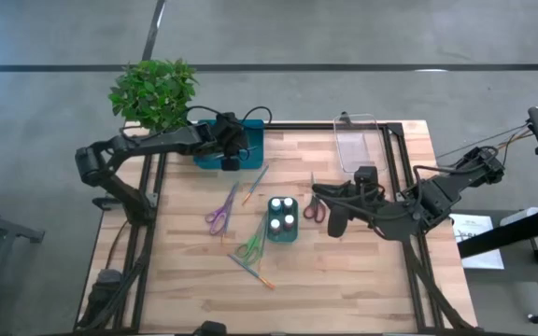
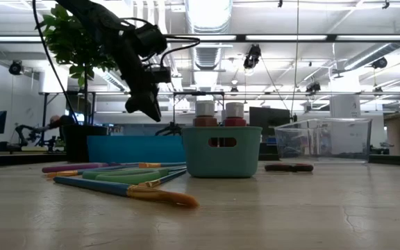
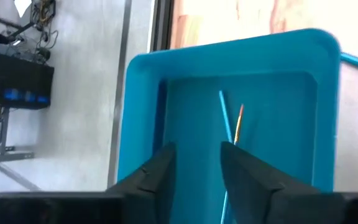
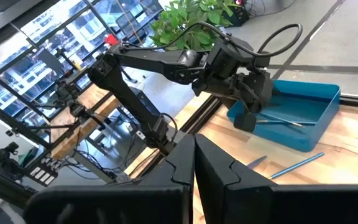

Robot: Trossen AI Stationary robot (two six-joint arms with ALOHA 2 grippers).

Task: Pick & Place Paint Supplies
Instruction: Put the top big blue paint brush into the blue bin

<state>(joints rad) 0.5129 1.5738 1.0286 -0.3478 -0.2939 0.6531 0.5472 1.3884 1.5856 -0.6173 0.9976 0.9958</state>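
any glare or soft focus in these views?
Low view: ceiling lights blow out; brush up close is soft. Left wrist view: own fingers blurred, floor beyond the blue tray washed out. High view: even light, faint shadows. Right wrist view: windows bright, tray still clear.

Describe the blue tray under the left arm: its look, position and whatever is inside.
The blue tray is a shallow rectangular bin of glossy teal-blue plastic with rounded corners and a raised rim. It sits flat at the table's far edge, beside the potted plant. Inside lie two thin blue-handled brushes, crossing each other, resting on the floor of the tray. The left hand hovers just above it, fingers apart and touching nothing.
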